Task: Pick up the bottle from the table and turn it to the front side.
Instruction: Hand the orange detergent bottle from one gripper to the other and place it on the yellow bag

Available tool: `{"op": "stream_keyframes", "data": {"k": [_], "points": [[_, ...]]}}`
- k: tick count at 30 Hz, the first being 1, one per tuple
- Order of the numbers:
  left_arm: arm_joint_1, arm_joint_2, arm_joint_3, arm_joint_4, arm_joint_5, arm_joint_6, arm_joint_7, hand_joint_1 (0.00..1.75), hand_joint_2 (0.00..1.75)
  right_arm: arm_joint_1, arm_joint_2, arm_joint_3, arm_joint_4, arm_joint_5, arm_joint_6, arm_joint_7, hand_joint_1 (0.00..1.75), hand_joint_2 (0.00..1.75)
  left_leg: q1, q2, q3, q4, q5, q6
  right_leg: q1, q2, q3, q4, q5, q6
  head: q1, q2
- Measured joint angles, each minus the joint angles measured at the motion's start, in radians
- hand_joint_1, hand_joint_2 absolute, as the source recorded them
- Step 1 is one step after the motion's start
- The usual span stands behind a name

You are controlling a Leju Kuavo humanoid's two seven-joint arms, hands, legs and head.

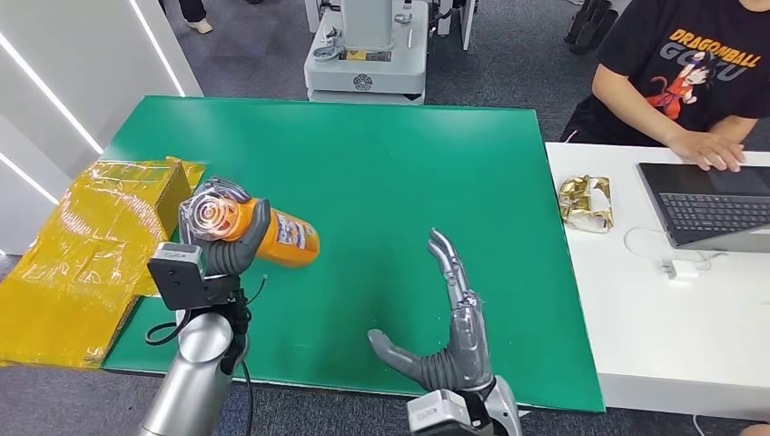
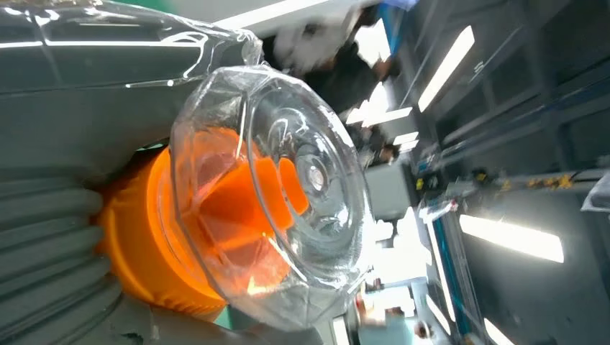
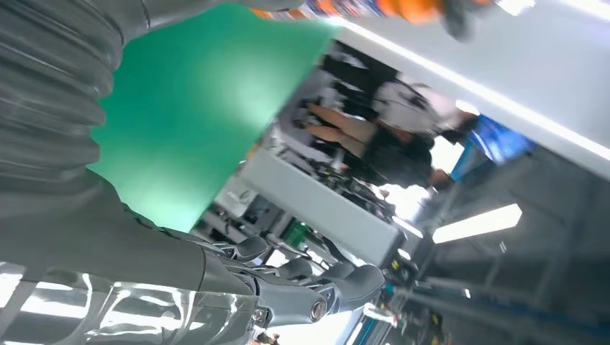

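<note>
My left hand (image 1: 238, 238) grips an orange bottle (image 1: 286, 238) with a clear domed cap (image 1: 214, 212), held above the left part of the green table (image 1: 381, 163). The bottle lies tilted, cap end toward me, body pointing right and away. In the left wrist view the clear cap (image 2: 288, 194) and the orange top under it sit close to the camera, with my ribbed fingers (image 2: 50, 237) wrapped beside them. My right hand (image 1: 449, 322) stands open over the table's near right part, fingers straight up and thumb spread, holding nothing. Its fingers (image 3: 288, 284) reach out over the green surface.
A yellow foil-wrapped box (image 1: 91, 245) lies at the table's left edge. A white desk (image 1: 654, 309) to the right carries a laptop (image 1: 717, 204), a gold wrapper (image 1: 586, 202) and a cable. A person in a black T-shirt (image 1: 690, 73) sits there. A grey machine (image 1: 368, 50) stands beyond the table.
</note>
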Motion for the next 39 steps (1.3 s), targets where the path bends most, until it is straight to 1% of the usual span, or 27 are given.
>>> {"op": "stream_keyframes", "data": {"k": [3,8,11,14,16,18,20,23,28,31,35,39], "points": [[-0.007,0.038,0.012,-0.001,-0.071,0.066,0.019,1.75,1.75,0.012,0.015,0.011,-0.032,-0.066,-0.022,-0.038,0.0,1.75,0.0,0.0,0.0,0.0,0.0,0.0,0.0,0.0,0.0,0.0,0.0,0.0,0.0,0.0],[-0.016,0.101,0.042,0.001,-0.147,0.169,0.023,1.75,1.75,0.02,0.024,0.022,-0.079,-0.112,-0.026,-0.065,0.0,1.75,0.0,0.0,0.0,0.0,0.0,0.0,0.0,0.0,0.0,0.0,0.0,0.0,0.0,0.0],[-0.024,0.154,0.061,0.005,-0.219,0.226,0.039,1.75,1.75,0.022,0.026,0.023,-0.105,-0.144,-0.034,-0.099,0.0,1.75,0.0,0.001,0.0,0.0,0.0,0.0,0.0,0.001,0.0,0.0,0.0,0.0,0.0,0.0],[-0.022,0.214,0.075,0.007,-0.263,0.244,0.055,1.75,1.75,0.026,0.026,0.023,-0.128,-0.162,-0.052,-0.122,0.0,1.75,0.001,0.001,0.0,0.0,0.0,0.0,0.0,0.001,0.0,0.001,0.0,0.0,0.0,0.0],[-0.019,0.244,0.082,0.008,-0.291,0.254,0.07,1.75,1.75,0.027,0.026,0.023,-0.138,-0.17,-0.057,-0.127,0.0,1.75,0.001,0.001,0.0,0.0,0.0,0.0,0.0,0.001,0.0,0.001,0.0,-0.001,0.0,0.0],[-0.012,0.275,0.087,0.009,-0.351,0.27,0.095,1.75,1.75,0.027,0.026,0.023,-0.146,-0.181,-0.057,-0.131,0.0,1.75,0.001,0.001,0.0,0.0,0.0,0.0,0.0,0.001,0.0,0.001,0.0,-0.001,0.0,0.0],[-0.001,0.318,0.092,0.011,-0.415,0.279,0.114,1.75,1.75,0.028,0.026,0.022,-0.152,-0.194,-0.052,-0.134,0.0,1.75,0.001,0.002,0.0,-0.001,0.0,-0.001,0.0,0.002,0.0,0.001,0.0,-0.001,0.0,0.0],[0.013,0.384,0.104,0.019,-0.469,0.261,0.124,1.75,1.75,0.029,0.026,0.021,-0.158,-0.21,-0.041,-0.14,0.0,1.75,0.001,0.003,0.001,-0.001,0.0,-0.001,0.001,0.002,-0.001,0.001,-0.001,-0.001,0.0,0.0],[0.021,0.471,0.104,0.031,-0.619,0.137,0.174,1.75,1.75,0.032,0.024,0.02,-0.164,-0.237,-0.021,-0.145,0.0,1.75,0.001,0.003,0.001,-0.001,0.0,-0.001,0.001,0.002,-0.001,0.001,-0.001,-0.001,0.0,0.0],[0.014,0.506,0.098,0.041,-0.694,0.08,0.203,1.75,1.75,0.035,0.023,0.019,-0.171,-0.241,-0.009,-0.146,0.0,1.75,0.001,0.003,0.001,0.0,0.0,-0.001,0.001,0.003,-0.001,0.001,-0.001,-0.001,0.0,0.0],[0.002,0.539,0.089,0.055,-0.758,0.054,0.212,1.75,1.75,0.039,0.021,0.019,-0.179,-0.242,-0.002,-0.146,0.0,1.75,0.001,0.003,0.001,0.0,0.0,-0.001,0.001,0.003,-0.001,0.001,-0.001,-0.001,0.0,0.0],[-0.017,0.577,0.068,0.084,-0.898,0.009,0.217,1.75,1.75,0.041,0.019,0.019,-0.188,-0.244,0.009,-0.146,0.0,1.75,0.001,0.003,0.001,0.0,0.0,-0.002,0.001,0.003,-0.001,0.001,-0.001,-0.001,0.0,0.0]]}}
